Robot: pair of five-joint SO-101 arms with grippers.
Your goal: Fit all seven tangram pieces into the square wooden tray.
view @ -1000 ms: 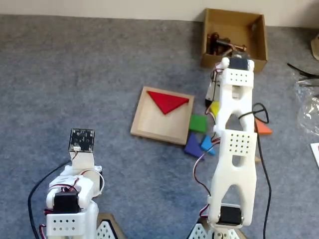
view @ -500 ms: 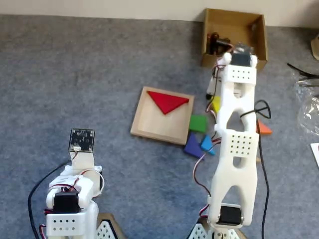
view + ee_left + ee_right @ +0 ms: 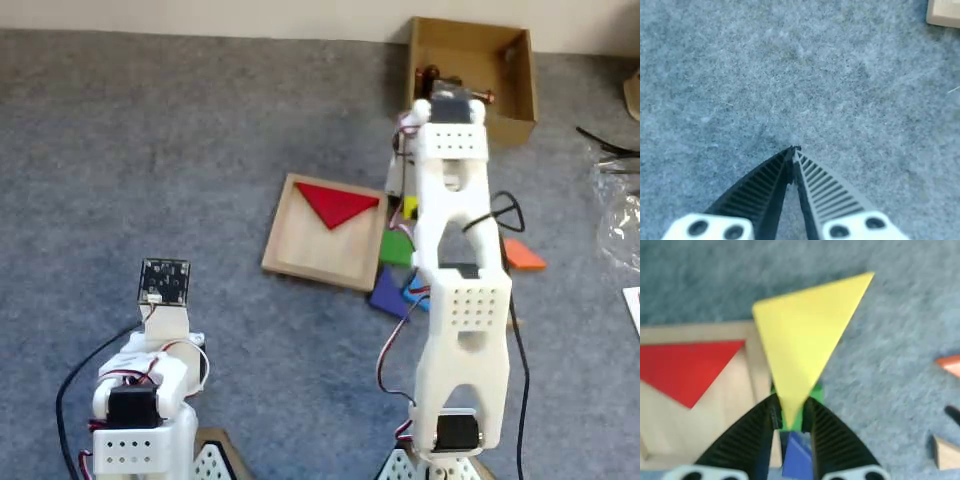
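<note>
Right wrist view: right gripper [image 3: 790, 415] jaws pinch a corner of the yellow triangle [image 3: 802, 335], over the tray [image 3: 725, 400] rim near the red triangle [image 3: 690, 367]. High view: arm hides most of the yellow. Left gripper [image 3: 794, 150] jaws closed, empty, over carpet [image 3: 790, 75].

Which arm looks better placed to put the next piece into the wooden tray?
Right. The right hand grips the yellow triangle at the rim of the tray. The left hand is shut, empty, over bare carpet, well away from the tray.
</note>
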